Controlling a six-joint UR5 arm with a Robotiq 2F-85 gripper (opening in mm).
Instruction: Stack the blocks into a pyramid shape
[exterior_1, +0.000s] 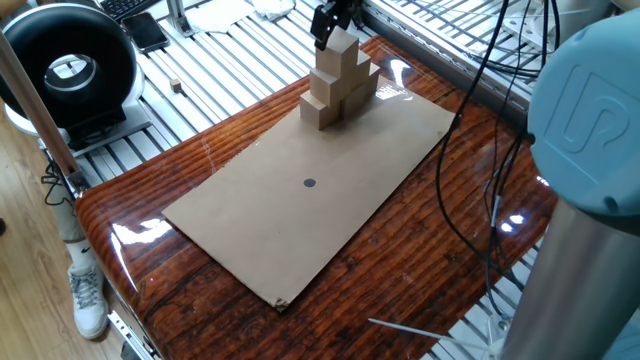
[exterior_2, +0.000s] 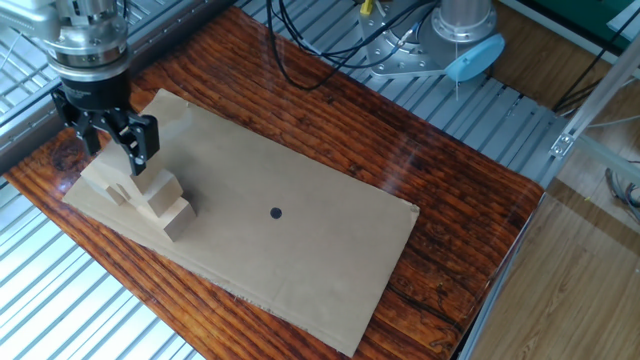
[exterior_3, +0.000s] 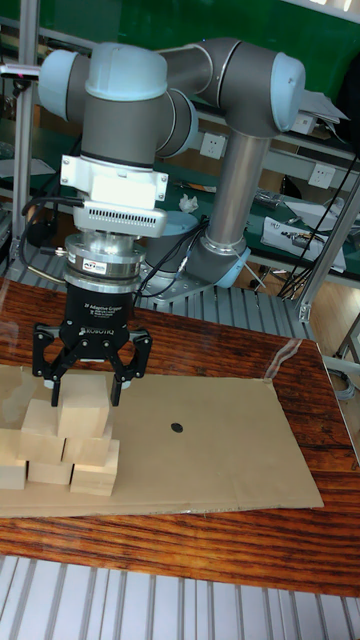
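The blocks (exterior_1: 338, 88) are light-tan wooden cubes stacked as a pyramid at the far end of a cardboard sheet (exterior_1: 290, 215), with a single top block (exterior_1: 343, 46). In the tall fixed view the top block (exterior_3: 86, 412) rests on two blocks, with a bottom row (exterior_3: 95, 478) under them; the frame's left edge cuts off part of the stack. My gripper (exterior_3: 83, 392) hangs over the top block, open, its fingers (exterior_3: 119, 380) straddling the block's upper part with a small gap on each side. From the other side, the gripper (exterior_2: 112, 155) sits above the stack (exterior_2: 155, 198).
A black dot (exterior_1: 309, 183) marks the middle of the cardboard sheet. Glossy wood tabletop (exterior_1: 420, 250) surrounds it. A black round device (exterior_1: 68, 70) and a tiny tan cube (exterior_1: 176, 87) lie on the slatted frame at the left. Cables (exterior_1: 480, 130) hang near the arm's base (exterior_2: 455, 30).
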